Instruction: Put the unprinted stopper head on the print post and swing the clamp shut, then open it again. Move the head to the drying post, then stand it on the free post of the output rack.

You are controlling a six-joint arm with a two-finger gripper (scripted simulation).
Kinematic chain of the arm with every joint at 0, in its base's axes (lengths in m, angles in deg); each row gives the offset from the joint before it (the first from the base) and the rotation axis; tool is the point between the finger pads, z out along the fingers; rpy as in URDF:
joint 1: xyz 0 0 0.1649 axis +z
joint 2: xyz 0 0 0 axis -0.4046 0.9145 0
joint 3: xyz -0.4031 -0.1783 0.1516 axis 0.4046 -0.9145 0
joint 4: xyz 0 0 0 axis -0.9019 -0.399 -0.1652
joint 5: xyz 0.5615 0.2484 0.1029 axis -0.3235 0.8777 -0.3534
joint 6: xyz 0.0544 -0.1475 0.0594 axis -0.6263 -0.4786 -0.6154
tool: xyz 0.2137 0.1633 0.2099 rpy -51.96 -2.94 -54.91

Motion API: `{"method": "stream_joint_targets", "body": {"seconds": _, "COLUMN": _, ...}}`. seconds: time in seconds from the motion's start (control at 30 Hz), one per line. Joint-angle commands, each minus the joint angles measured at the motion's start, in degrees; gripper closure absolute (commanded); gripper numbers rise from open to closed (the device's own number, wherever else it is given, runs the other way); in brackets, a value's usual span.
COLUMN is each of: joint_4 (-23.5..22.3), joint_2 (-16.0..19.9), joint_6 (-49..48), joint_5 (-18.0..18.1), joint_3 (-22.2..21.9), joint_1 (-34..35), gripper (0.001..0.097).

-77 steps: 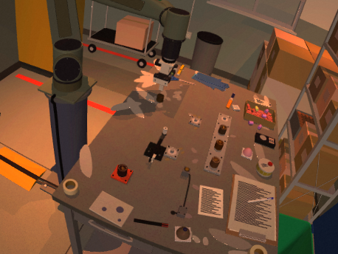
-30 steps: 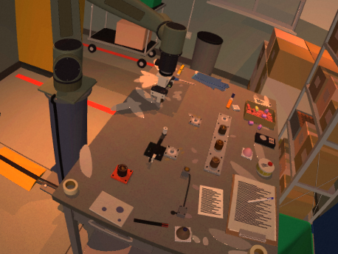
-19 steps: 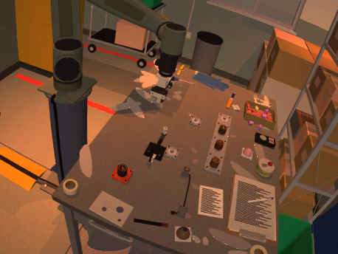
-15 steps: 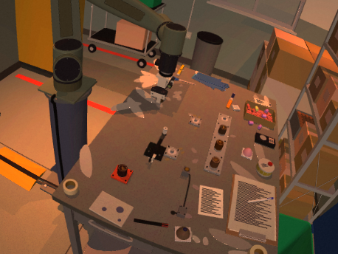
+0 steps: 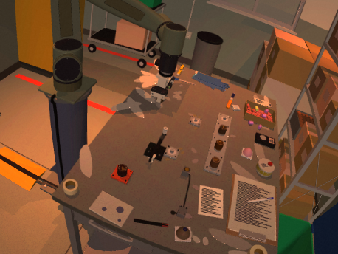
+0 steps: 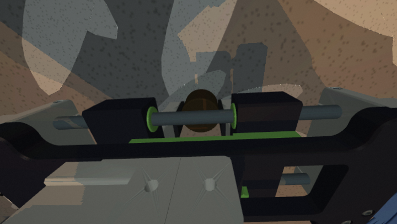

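Note:
The brown stopper head (image 6: 201,114) sits between the fingers of my gripper (image 5: 158,94) at the far left part of the table. The print post (image 5: 172,151) stands mid-table with its black clamp (image 5: 157,147) swung open beside it. The drying post (image 5: 195,120) is a small white base farther back. The output rack (image 5: 218,143) lies to the right, with three brown heads on it and one free post at its far end. A red base (image 5: 122,172) with a dark head stands near the front left. My gripper is closing around the stopper head.
The table's far left edge runs close beside my gripper. Blue strips (image 5: 210,80) and an orange marker (image 5: 230,100) lie at the back, a parts tray (image 5: 260,113) at the right, and a clipboard (image 5: 251,207) and paper (image 5: 211,201) at the front.

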Motion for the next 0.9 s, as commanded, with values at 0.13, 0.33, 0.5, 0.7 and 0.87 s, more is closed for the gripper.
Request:
{"method": "stream_joint_targets", "body": {"seconds": 0.13, "joint_4": 0.01, "joint_2": -0.02, "joint_6": 0.0, "joint_5": 0.0, "joint_3": 0.04, "joint_1": 0.0, "gripper": 0.0713}}
{"method": "stream_joint_targets", "body": {"seconds": 0.33, "joint_4": 0.01, "joint_2": -0.02, "joint_6": 0.0, "joint_5": 0.0, "joint_3": 0.04, "joint_1": 0.0, "gripper": 0.0833}}
{"method": "stream_joint_targets", "body": {"seconds": 0.5, "joint_4": 0.01, "joint_2": -0.02, "joint_6": 0.0, "joint_5": 0.0, "joint_3": 0.04, "joint_1": 0.0, "gripper": 0.0933}}
{"method": "stream_joint_targets", "body": {"seconds": 0.7, "joint_4": 0.01, "joint_2": -0.02, "joint_6": 0.0, "joint_5": 0.0, "joint_3": 0.04, "joint_1": 0.0, "gripper": 0.0943}}
{"method": "stream_joint_targets", "body": {"seconds": 0.87, "joint_4": 0.01, "joint_2": -0.02, "joint_6": 0.0, "joint_5": 0.0, "joint_3": 0.04, "joint_1": 0.0, "gripper": 0.0943}}
